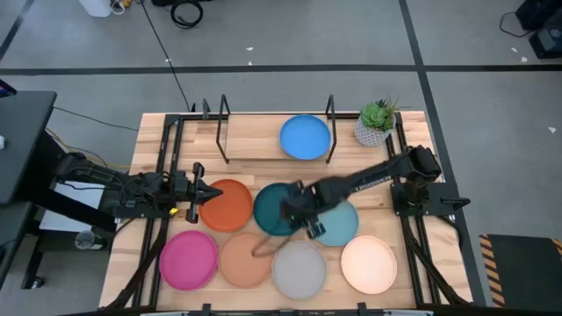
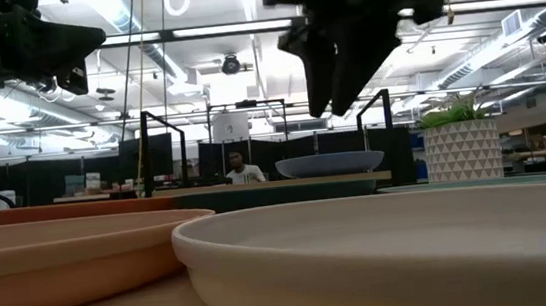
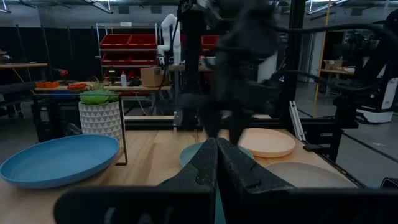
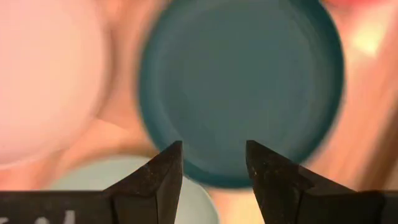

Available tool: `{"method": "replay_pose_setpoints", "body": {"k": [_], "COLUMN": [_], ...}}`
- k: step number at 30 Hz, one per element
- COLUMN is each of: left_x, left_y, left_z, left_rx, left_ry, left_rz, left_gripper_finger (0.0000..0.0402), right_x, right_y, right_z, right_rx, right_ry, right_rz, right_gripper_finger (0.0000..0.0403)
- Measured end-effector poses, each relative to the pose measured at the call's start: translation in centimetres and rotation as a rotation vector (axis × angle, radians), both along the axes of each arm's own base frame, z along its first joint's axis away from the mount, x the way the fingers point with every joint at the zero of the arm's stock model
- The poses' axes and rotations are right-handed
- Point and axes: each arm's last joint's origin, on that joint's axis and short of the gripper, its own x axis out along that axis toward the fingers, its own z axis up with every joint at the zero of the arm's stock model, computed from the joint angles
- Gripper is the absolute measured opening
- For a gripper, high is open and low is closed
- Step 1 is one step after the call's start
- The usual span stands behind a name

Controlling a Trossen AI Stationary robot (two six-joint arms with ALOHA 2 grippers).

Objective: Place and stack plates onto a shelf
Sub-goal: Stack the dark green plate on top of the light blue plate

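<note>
The shelf stands at the table's far edge, and the blue plate rests flat on the right part of its plank. The other plates lie flat on the table: orange, dark teal, light blue, magenta, salmon, grey, cream. My right gripper hangs open above the dark teal plate, pointing down and raised clear of it in the low view. My left gripper is shut, level, over the orange plate's left rim.
A small green plant in a white pot stands at the shelf's right end. Black rails run along the table's left and right sides. The plates lie close together, several rim to rim. Bare plank shows on the shelf's left part.
</note>
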Motion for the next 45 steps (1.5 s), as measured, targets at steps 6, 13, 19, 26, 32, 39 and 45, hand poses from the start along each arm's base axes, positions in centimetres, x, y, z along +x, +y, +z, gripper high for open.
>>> {"method": "replay_pose_setpoints", "body": {"k": [6,13,19,26,32,39,45], "left_x": [0.0,0.0,0.0,0.0,0.0,0.0,0.0], "left_y": [0.0,0.0,0.0,0.0,0.0,0.0,0.0], "left_z": [0.0,0.0,0.0,0.0,0.0,0.0,0.0], "left_rx": [0.000,0.001,0.002,0.002,0.002,0.002,0.002], "left_ry": [-0.001,0.000,-0.001,-0.001,0.000,0.000,0.003], "left_rz": [0.000,0.001,0.001,0.001,0.001,0.001,0.001], "left_gripper_finger": [0.0009,0.0009,0.0009,0.0009,0.0009,0.0009,0.0009], "right_x": [-0.8,-1.3,-2.0,-2.5,-2.9,-2.9,-2.9], "right_y": [2.2,2.8,2.7,2.4,2.2,2.1,2.1], "right_z": [-2.5,-4.3,-6.1,-8.1,-8.9,-9.0,-9.0], "right_rx": [-0.005,0.017,0.000,-0.039,-0.071,-0.089,-0.093], "right_ry": [-0.039,-0.065,-0.080,-0.137,-0.167,-0.161,-0.161], "right_rz": [0.060,0.057,0.060,0.067,0.069,0.080,0.089], "right_gripper_finger": [0.0181,0.0188,0.0195,0.0183,0.0155,0.0090,0.0046]}}
